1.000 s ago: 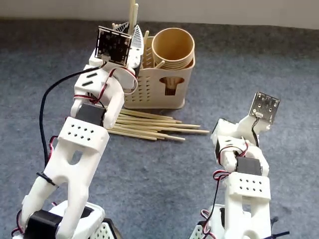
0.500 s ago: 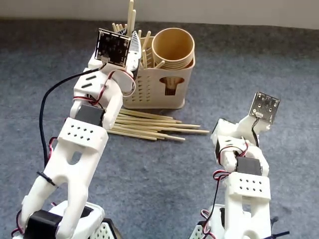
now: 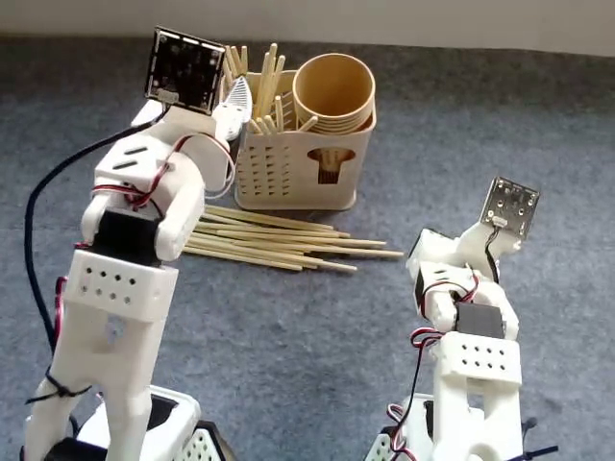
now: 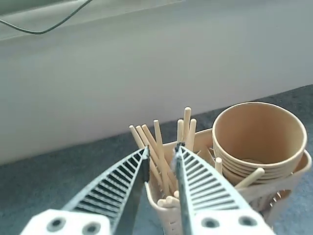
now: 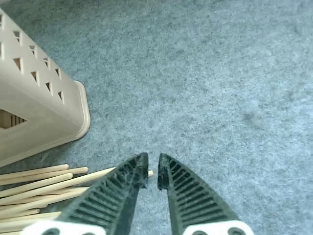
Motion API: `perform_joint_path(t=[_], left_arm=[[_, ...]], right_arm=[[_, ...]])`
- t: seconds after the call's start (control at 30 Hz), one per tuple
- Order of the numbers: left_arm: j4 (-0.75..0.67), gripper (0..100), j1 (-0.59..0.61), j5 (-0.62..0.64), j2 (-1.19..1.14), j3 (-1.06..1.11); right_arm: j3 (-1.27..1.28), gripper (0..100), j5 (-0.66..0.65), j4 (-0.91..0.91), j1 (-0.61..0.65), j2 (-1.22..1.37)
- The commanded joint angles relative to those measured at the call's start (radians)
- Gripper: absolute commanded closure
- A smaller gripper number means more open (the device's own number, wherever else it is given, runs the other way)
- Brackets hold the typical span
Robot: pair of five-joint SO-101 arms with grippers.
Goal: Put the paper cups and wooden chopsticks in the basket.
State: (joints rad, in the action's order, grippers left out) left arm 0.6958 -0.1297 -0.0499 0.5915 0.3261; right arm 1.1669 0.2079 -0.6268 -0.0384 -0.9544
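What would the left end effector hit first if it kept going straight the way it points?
Most likely the chopsticks standing in the basket. The left end effector is aimed right at that bunch, its jaws slightly apart. Depth is hard to judge, so it could pass just over their tips.

1. A grey-blue felt-like carpet (image 3: 288,346) is covering the worktop, pointing to an indoor room of a kind I cannot tell.
2. A plain white wall (image 4: 146,73) is rising behind, a thin black cable (image 4: 44,32) trailing above it.
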Motion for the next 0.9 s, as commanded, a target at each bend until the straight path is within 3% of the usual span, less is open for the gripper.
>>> perform_joint_path(t=[0.0,0.17,0.5,0.73,0.87], left_arm=[[0.196,90,0.016,0.003,0.099,-0.105],[0.391,90,0.016,-0.015,0.166,-0.101],[0.674,90,0.01,-0.241,0.186,-0.079],[0.678,90,0.01,-0.417,0.182,0.105],[0.595,90,0.01,-0.519,0.182,0.239]], right_arm=[[-0.008,95.0,-0.012,0.028,-0.01,-0.018],[-0.008,95.0,-0.012,0.028,-0.01,-0.018],[-0.008,95.0,-0.012,0.028,-0.01,-0.021],[-0.008,95.0,-0.012,0.028,-0.01,-0.021],[-0.008,95.0,-0.012,0.028,-0.01,-0.019]])
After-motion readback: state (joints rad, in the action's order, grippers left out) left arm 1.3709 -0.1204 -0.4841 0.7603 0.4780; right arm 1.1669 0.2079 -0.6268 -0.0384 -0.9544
